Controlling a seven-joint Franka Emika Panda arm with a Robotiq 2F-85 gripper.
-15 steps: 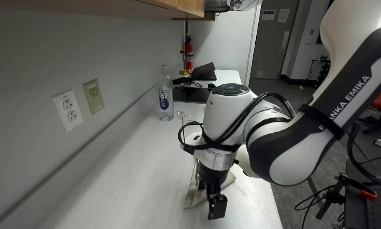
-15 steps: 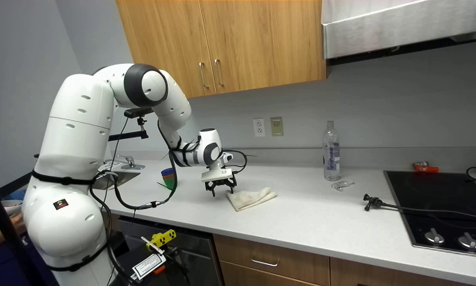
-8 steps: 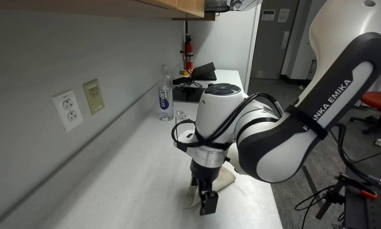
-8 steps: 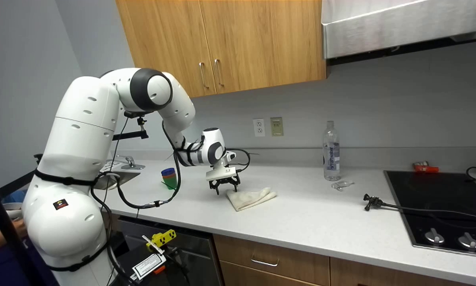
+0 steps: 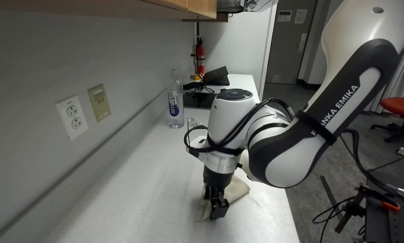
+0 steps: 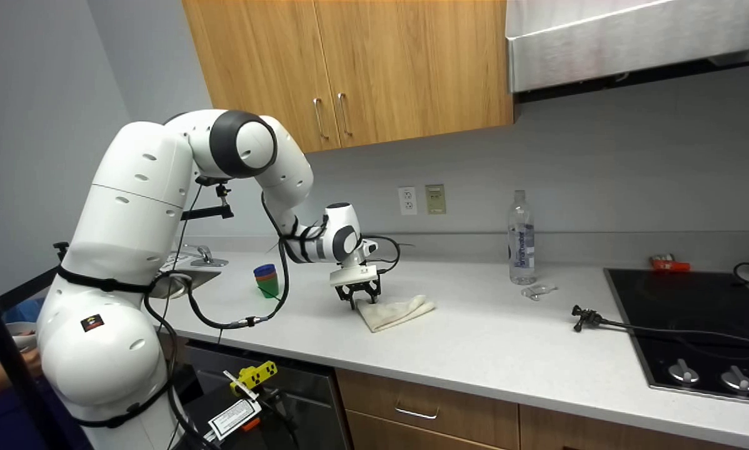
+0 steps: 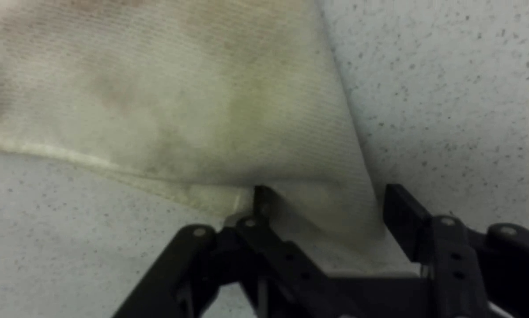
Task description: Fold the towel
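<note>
The pale cream towel (image 6: 394, 314) lies folded and creased on the white counter in both exterior views (image 5: 237, 189). In the wrist view the towel (image 7: 167, 97) fills the upper left, with a stained surface and a folded end near the jaws. My gripper (image 7: 328, 207) is low over that end in both exterior views (image 6: 362, 303) (image 5: 213, 206). Its jaws stand apart with towel between them. One fingertip (image 7: 264, 207) is against the towel near a crease. The opposite fingertip (image 7: 403, 221) is just outside the towel's side edge. Contact with the counter cannot be told.
A clear water bottle (image 6: 522, 240) stands near the wall, with a small clear plastic item (image 6: 537, 291) by it. Stacked coloured cups (image 6: 266, 281) stand behind the arm near the sink. A black cable mount (image 6: 587, 317) lies near the cooktop (image 6: 687, 312).
My gripper has moved towards the towel and over its end, and lowered slightly in the last half second. The gap between its fingers has narrowed. The towel has not visibly moved.
</note>
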